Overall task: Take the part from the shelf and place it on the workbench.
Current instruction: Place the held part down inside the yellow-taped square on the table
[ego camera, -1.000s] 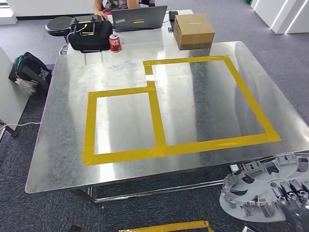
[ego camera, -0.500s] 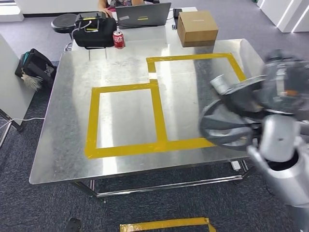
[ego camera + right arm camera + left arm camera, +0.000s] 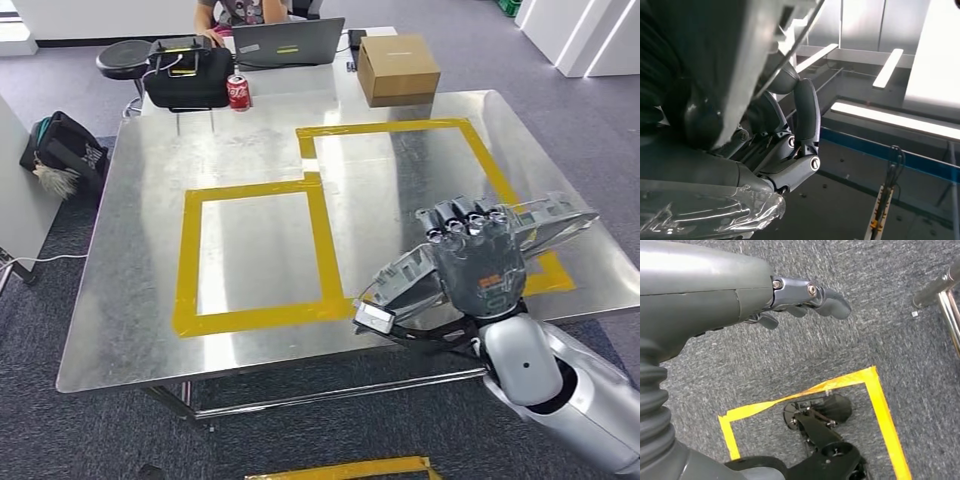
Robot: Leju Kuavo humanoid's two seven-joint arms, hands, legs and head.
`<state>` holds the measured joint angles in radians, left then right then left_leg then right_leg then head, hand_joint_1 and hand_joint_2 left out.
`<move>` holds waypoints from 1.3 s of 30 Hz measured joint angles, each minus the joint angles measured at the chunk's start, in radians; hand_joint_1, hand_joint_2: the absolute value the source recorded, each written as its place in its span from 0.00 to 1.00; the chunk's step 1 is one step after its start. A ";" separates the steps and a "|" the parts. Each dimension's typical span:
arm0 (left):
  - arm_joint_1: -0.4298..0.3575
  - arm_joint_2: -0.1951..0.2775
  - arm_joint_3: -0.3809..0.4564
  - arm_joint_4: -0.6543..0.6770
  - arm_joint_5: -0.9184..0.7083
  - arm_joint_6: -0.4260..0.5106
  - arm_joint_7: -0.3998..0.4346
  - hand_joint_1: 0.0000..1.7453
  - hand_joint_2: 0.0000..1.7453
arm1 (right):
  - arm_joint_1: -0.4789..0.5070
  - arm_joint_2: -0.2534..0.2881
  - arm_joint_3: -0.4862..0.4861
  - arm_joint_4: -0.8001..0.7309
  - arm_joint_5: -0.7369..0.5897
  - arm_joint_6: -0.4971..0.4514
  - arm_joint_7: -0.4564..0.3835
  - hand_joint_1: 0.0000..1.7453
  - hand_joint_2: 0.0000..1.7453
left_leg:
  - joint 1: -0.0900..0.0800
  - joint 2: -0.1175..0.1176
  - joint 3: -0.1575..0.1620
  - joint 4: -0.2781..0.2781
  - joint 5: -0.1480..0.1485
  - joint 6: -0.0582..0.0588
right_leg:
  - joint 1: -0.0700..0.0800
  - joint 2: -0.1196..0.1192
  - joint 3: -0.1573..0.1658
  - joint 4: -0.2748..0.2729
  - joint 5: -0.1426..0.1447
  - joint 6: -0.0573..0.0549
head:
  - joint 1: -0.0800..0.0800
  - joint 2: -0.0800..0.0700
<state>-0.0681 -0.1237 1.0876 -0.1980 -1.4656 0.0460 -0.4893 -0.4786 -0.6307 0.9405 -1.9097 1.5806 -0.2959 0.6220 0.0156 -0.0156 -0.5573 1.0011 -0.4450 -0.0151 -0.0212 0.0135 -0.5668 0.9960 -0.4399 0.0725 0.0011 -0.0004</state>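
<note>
Grey carpet runs under a wide metal workbench (image 3: 136, 260) that we look down on, its top marked with two joined rectangles of yellow tape (image 3: 324, 250). Along the workbench's far edge stand a red drink can (image 3: 238, 91), a black bag (image 3: 189, 72) beside it, an open laptop (image 3: 287, 42) with a person (image 3: 240, 12) seated behind it, and a cardboard box (image 3: 398, 66) toward the far right corner. A dark backpack (image 3: 64, 150) lies on the floor off the left edge.

Our right hand (image 3: 477, 255) is over the near right part of the workbench, fingers curled over the top of the part (image 3: 407, 285), a flat grey plastic piece with ribs and clips. We grip it tilted, its long body crossing the near edge of the larger taped rectangle. Whether it touches the metal we cannot tell. In the right wrist view the dark fingers (image 3: 806, 115) wrap against the part's (image 3: 753, 55) underside.

Our left hand (image 3: 802, 295) hangs over the carpet with nothing in it, fingers loosely extended and apart, above a yellow taped outline (image 3: 881, 410) on the floor
</note>
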 joint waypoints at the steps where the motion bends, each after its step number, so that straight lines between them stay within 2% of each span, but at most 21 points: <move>1: 0.000 0.000 0.000 0.000 0.003 0.000 0.000 0.00 1.00 | 0.016 -0.006 -0.024 -0.003 0.000 0.000 -0.005 1.00 1.00 | 0.000 0.000 0.000 0.000 0.000 0.000 | 0.000 0.000 0.000 0.000 0.002 0.002 | 0.000 0.000; 6: 0.000 0.002 0.002 0.000 0.013 0.002 0.001 0.00 1.00 | 0.062 -0.038 -0.066 -0.015 0.000 -0.001 0.043 1.00 1.00 | 0.000 0.001 0.001 0.000 -0.002 0.002 | 0.000 0.000 0.000 -0.001 0.000 0.003 | 0.000 0.000; 11: 0.003 0.003 0.006 0.000 0.020 0.006 0.002 0.00 1.00 | 0.128 -0.076 -0.067 -0.019 0.002 0.006 0.077 1.00 1.00 | 0.000 0.001 0.000 0.000 -0.003 0.002 | 0.000 0.001 0.000 -0.001 -0.003 -0.002 | 0.000 0.000; 15: 0.005 0.004 0.008 0.000 0.023 0.009 0.003 0.00 1.00 | 0.178 -0.092 -0.065 -0.017 0.002 0.005 0.079 1.00 1.00 | 0.000 0.004 -0.002 0.000 -0.003 0.002 | 0.000 0.004 0.000 -0.001 0.003 0.004 | 0.000 0.000; 20: 0.004 0.005 0.015 0.000 0.021 0.014 0.004 0.00 1.00 | 0.256 -0.078 -0.019 0.005 -0.005 0.007 0.076 1.00 1.00 | 0.000 0.004 -0.011 0.000 0.002 0.001 | 0.000 0.003 0.000 0.000 0.005 0.005 | 0.000 0.000; 25: 0.004 0.004 0.019 0.000 0.025 0.014 0.005 0.00 1.00 | 0.343 -0.031 -0.004 0.038 -0.002 -0.036 0.039 1.00 1.00 | 0.001 0.003 -0.015 0.000 0.002 0.001 | 0.001 0.001 -0.005 0.001 0.004 0.003 | -0.001 0.000; 29: 0.006 0.005 0.022 0.000 0.034 0.014 0.005 0.00 1.00 | 0.502 0.042 -0.112 0.050 -0.001 -0.135 -0.066 1.00 1.00 | 0.001 0.002 -0.015 0.000 0.000 0.000 | 0.001 -0.001 -0.005 0.001 0.001 0.002 | 0.000 0.000; 32: 0.008 0.005 0.025 0.000 0.038 0.014 0.005 0.00 1.00 | 0.630 0.086 -0.229 0.040 -0.027 -0.204 -0.088 1.00 1.00 | 0.001 0.002 -0.014 0.000 -0.003 0.000 | 0.001 -0.001 -0.006 0.001 -0.002 0.002 | 0.000 0.000; 35: 0.011 0.006 0.029 0.000 0.045 0.013 0.005 0.00 1.00 | 0.739 0.116 -0.337 0.014 -0.124 -0.270 -0.122 1.00 1.00 | 0.001 0.002 -0.011 0.000 -0.007 0.000 | 0.001 0.000 -0.008 0.001 -0.005 0.001 | 0.000 0.000; 39: 0.012 0.008 0.037 0.000 0.050 0.009 -0.003 0.00 1.00 | 0.833 0.145 -0.447 -0.020 -0.250 -0.319 -0.186 1.00 1.00 | 0.001 0.004 -0.004 0.000 -0.011 0.000 | 0.001 0.003 -0.006 0.000 -0.007 0.000 | 0.000 0.000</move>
<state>-0.0563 -0.1161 1.1250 -0.1982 -1.4160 0.0546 -0.4919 0.3545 -0.4860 0.4938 -1.9301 1.3310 -0.6149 0.4356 0.0164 -0.0120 -0.5609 1.0007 -0.4556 -0.0155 -0.0203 0.0166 -0.5731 0.9964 -0.4472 0.0730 0.0009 -0.0005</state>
